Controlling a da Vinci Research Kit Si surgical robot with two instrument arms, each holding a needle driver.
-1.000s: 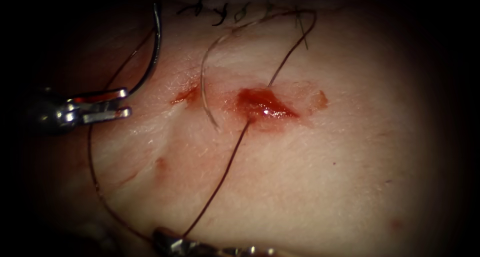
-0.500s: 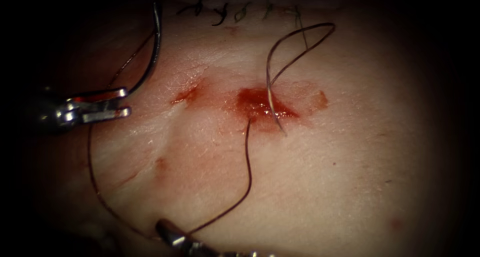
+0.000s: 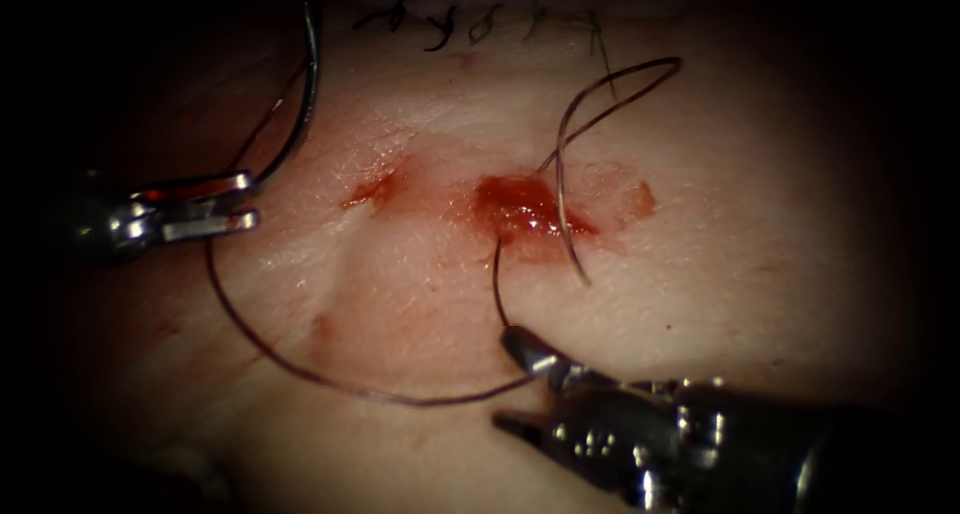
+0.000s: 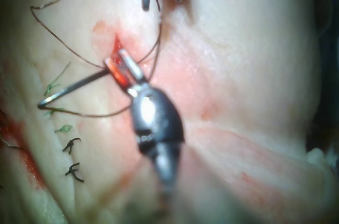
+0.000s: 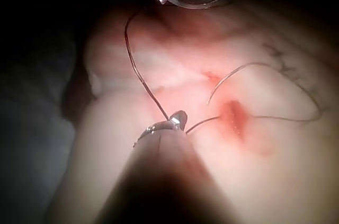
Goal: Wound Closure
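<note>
My left tool [image 3: 245, 200] is left of the cut, jaws shut on the curved needle [image 3: 305, 94] near its tip. The needle arcs up, free of the tissue [image 3: 700, 274]; in the left wrist view the same jaws [image 4: 117, 61] hold the needle [image 4: 69, 89]. The cut [image 3: 525, 209] is wet with red fluid. Thread [image 3: 330, 379] leaves the cut, passes the upper jaw of my right tool [image 3: 508, 382], then sags left and up to the needle. The right tool's jaws stand open, holding nothing. A loose thread tail [image 3: 570, 204] loops over the cut.
Several dark finished stitches [image 3: 440, 24] line the tissue's far edge, also seen as stitch knots [image 4: 71, 147] in the left wrist view. A smaller red mark [image 3: 372, 189] lies left of the cut. The right tool's shaft [image 3: 720, 444] crosses the near right.
The right tool held the thread taut at the near edge, then let go, opened and moved up and right toward the cut. The thread went slack; the loose tail swung right.
</note>
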